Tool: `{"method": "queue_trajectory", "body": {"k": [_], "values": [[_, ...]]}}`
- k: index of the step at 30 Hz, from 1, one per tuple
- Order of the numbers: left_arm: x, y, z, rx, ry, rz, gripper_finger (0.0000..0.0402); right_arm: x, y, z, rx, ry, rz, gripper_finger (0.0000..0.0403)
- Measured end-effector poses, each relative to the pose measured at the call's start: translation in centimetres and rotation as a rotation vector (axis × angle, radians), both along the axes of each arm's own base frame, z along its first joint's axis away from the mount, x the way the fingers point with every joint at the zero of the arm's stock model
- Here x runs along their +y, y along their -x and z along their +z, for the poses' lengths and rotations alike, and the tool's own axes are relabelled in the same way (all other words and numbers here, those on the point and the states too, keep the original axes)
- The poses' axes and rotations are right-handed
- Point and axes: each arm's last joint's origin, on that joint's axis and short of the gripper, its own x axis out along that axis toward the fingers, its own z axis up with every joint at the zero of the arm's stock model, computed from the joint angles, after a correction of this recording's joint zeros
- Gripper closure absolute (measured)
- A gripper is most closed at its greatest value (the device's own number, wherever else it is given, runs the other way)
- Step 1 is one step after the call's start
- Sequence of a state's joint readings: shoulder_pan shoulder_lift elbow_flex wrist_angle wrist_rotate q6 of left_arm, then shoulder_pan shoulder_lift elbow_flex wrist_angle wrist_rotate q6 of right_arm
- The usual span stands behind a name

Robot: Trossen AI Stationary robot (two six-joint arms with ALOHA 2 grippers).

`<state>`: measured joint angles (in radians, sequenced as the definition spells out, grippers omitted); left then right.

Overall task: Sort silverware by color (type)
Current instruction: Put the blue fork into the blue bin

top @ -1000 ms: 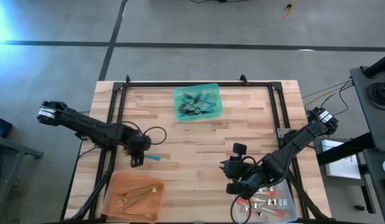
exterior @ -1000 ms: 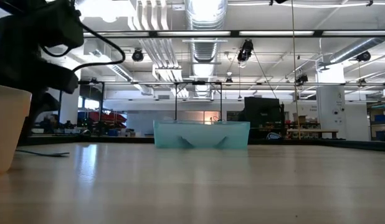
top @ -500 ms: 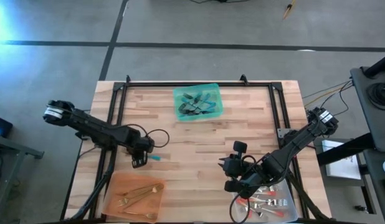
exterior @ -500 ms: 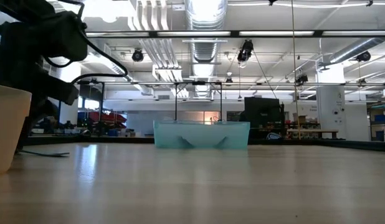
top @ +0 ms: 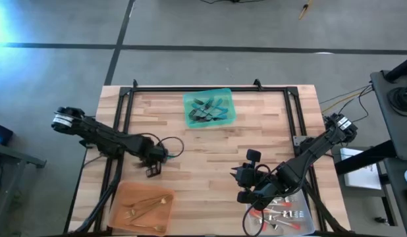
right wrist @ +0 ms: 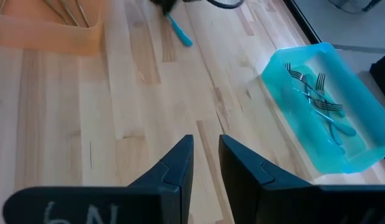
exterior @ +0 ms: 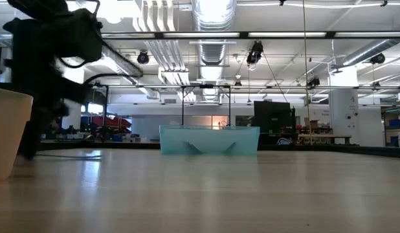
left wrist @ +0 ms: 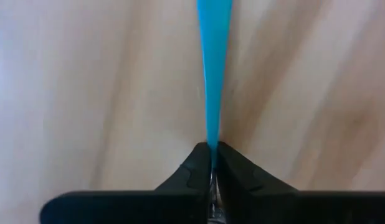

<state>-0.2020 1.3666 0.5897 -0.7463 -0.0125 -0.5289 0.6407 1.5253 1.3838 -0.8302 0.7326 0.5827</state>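
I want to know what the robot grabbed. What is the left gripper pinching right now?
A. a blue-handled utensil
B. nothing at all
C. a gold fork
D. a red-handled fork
A: in the left wrist view the left gripper has its fingers closed on the end of a slim blue-handled utensil that runs out over the bare wooden table.

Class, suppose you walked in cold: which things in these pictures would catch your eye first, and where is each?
The left hand is shut on a blue handle over the table's left middle. A teal tray of forks sits at the far edge, an orange tray of gold pieces at the near left. The right hand hangs slightly open above the near right, by a clear tray of red-handled pieces.
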Motion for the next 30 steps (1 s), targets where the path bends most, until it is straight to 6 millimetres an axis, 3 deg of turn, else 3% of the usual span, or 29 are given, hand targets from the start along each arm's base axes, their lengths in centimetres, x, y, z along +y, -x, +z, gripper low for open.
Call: {"method": "queue_trajectory", "body": {"k": [8,15,22,30], "values": [[-0.2,-4.3,5.1,-0.232,-0.109,-0.009,0.0401,0.0,0.0,0.0,-0.004,-0.005,0.001,0.0335],[2.0,-7.9,10.3,-0.399,-0.356,-0.068,0.0401,0.0,0.0,0.0,-0.004,-0.006,0.001,0.0335],[6.9,-12.2,12.7,-0.522,-0.424,-0.179,0.0402,0.0,0.0,0.0,-0.004,-0.006,0.001,0.0335],[15.8,-16.9,11.8,-0.509,-0.384,-0.187,0.0401,0.0,-0.1,0.0,-0.005,-0.007,0.001,0.0335]]}}
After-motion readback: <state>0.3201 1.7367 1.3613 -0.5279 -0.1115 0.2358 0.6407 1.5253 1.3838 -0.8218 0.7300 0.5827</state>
